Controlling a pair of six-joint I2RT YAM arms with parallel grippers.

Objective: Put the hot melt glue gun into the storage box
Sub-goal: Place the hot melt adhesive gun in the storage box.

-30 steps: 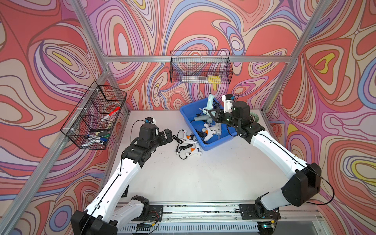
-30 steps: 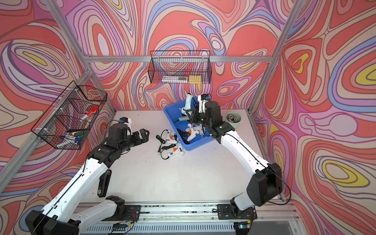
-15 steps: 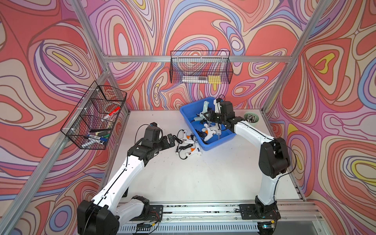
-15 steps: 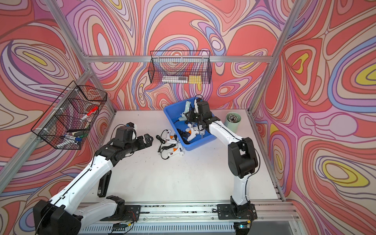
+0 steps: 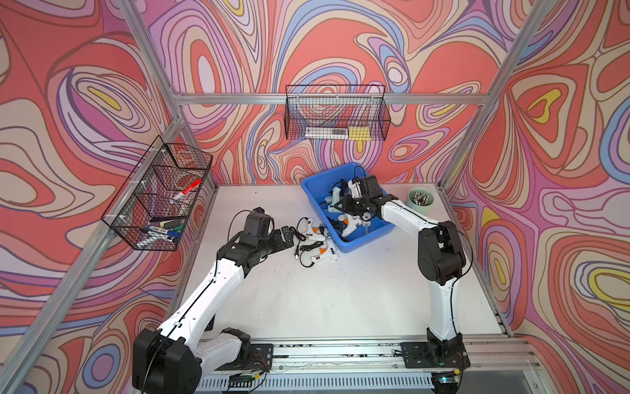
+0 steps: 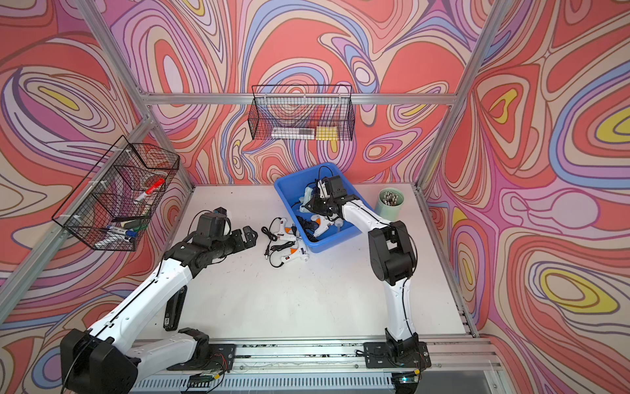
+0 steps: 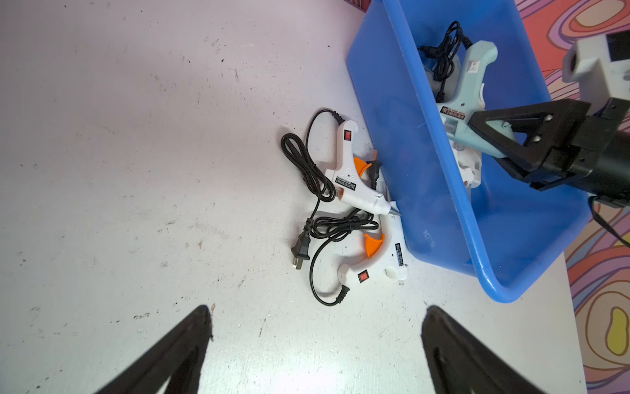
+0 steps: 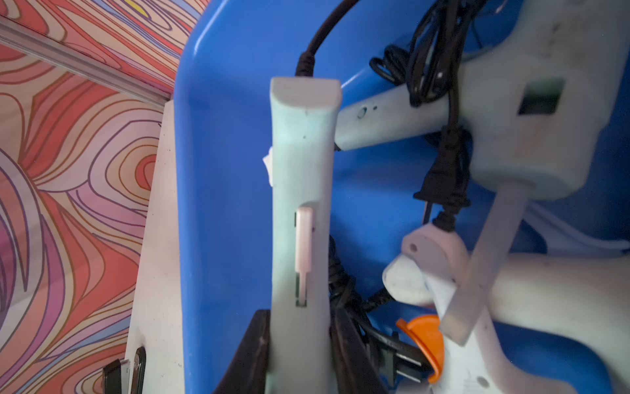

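The blue storage box (image 5: 308, 187) (image 6: 281, 187) stands at the back of the table. My right gripper (image 5: 342, 204) (image 8: 300, 341) reaches down inside it, shut on the body of a pale blue hot melt glue gun (image 8: 301, 191) (image 7: 467, 85). More glue guns and black cords lie in the box, among them a white one with an orange trigger (image 8: 424, 337). Two white glue guns (image 7: 347, 170) (image 7: 378, 262) with tangled cords lie on the table against the box's outer wall (image 7: 392, 153). My left gripper (image 7: 317, 312) (image 5: 289, 237) is open and empty, well above the table just short of them.
A pale green cup (image 5: 420, 201) (image 6: 389, 204) of small items stands right of the box. Black wire baskets hang on the back wall (image 5: 335, 116) and the left frame (image 5: 160, 194). A black flat object (image 6: 172, 310) lies by the left arm's base.
The right gripper has come down into the box with the pale blue glue gun. The left gripper has dropped lower and moved closer to the two guns on the table.
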